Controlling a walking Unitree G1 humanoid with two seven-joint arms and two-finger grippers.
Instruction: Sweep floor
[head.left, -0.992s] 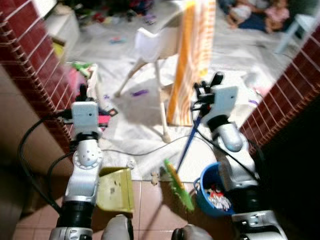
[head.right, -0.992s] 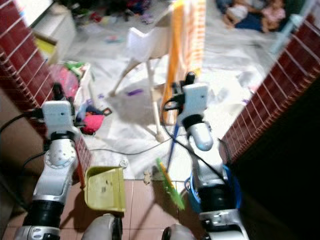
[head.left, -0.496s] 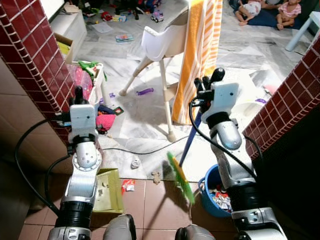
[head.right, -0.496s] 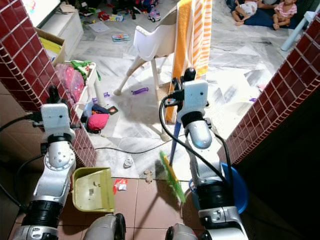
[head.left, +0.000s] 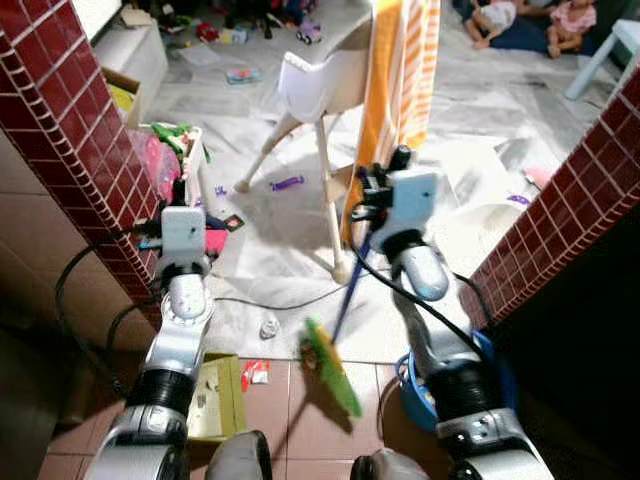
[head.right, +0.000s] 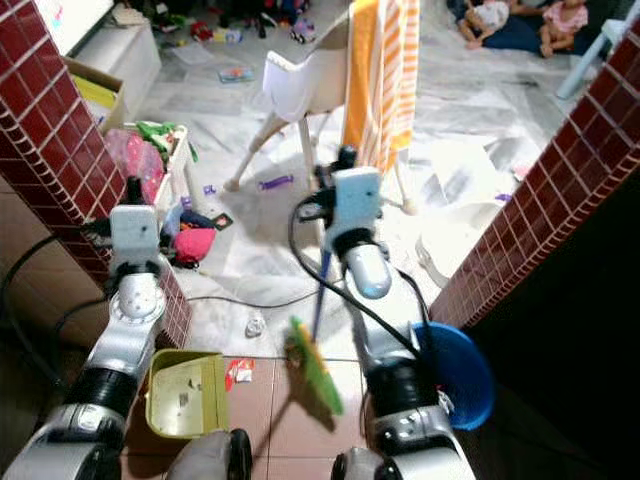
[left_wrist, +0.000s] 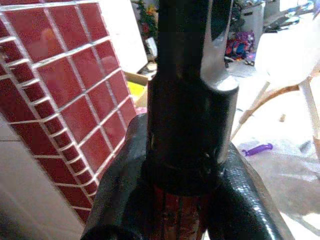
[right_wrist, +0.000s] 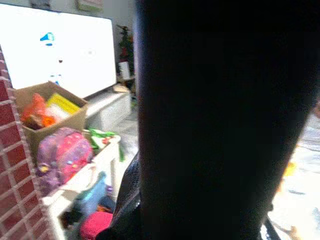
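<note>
Green bristles of the broom sit low over the tiled floor, at the seam where pink tile meets white marble. Its blue shaft runs up to the right gripper, whose fingers are clenched around the top of the handle. The left gripper is raised beside the red-tiled pillar; the left wrist view shows its fingers closed on a dark handle with a red lower section. Below that arm, a yellow-green dustpan lies on the floor near the robot's feet. Just beside the dustpan lies a red-and-white scrap, and a crumpled pale bit rests on the marble beyond. A blue bucket stands by the right-hand pillar. Farther off: a white high chair and an orange-striped towel.
</note>
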